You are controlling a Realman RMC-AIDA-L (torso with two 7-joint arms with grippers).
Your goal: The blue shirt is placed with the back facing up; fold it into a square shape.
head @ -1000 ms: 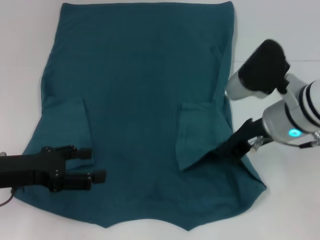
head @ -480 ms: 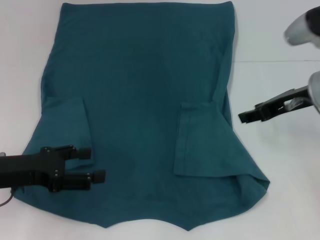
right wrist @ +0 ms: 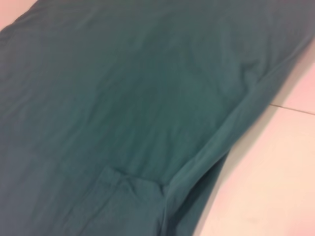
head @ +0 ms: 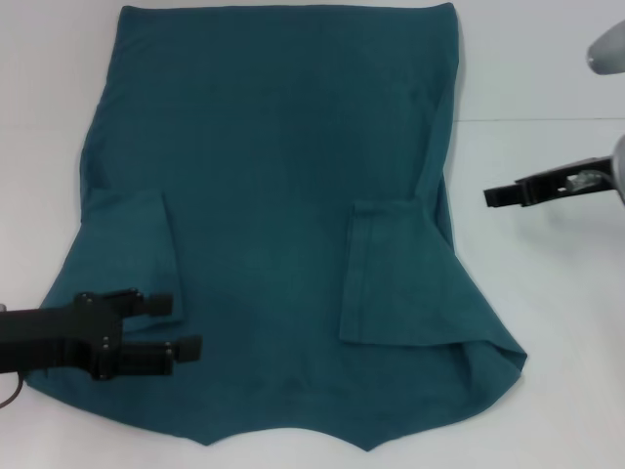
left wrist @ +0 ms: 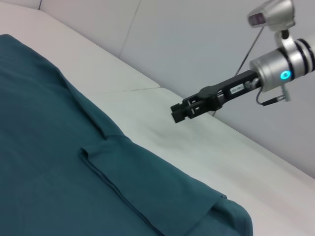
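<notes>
— Since the plain back was facing up, was any lettering readable on the blue shirt (head: 273,195)?

— None; only plain teal cloth showed. The one mark anywhere was a small pale label on the right arm in the left wrist view, too small to read.

— Where did the shirt lie?

— Spread flat on the white worktop (head: 547,391), covering most of it. Both sleeves were folded inward onto the body, the right one (head: 391,274) a neat flap with a straight inner edge. Its far edge ran straight; the near edge was wavy, with a bunched corner (head: 493,357) on the right.

— And the edges, the free room?

— Bare worktop lay open to the right of the shirt and as a strip along the left. A thin seam (head: 537,120) crossed the surface on the right.

— The grippers?

— The left gripper (head: 186,327) sat over the shirt's near-left part, its two fingers parted with nothing between them. The right gripper (head: 491,196) hung above bare worktop, clear of the shirt's right edge and holding nothing; I could not tell how far its fingers stood apart.
</notes>
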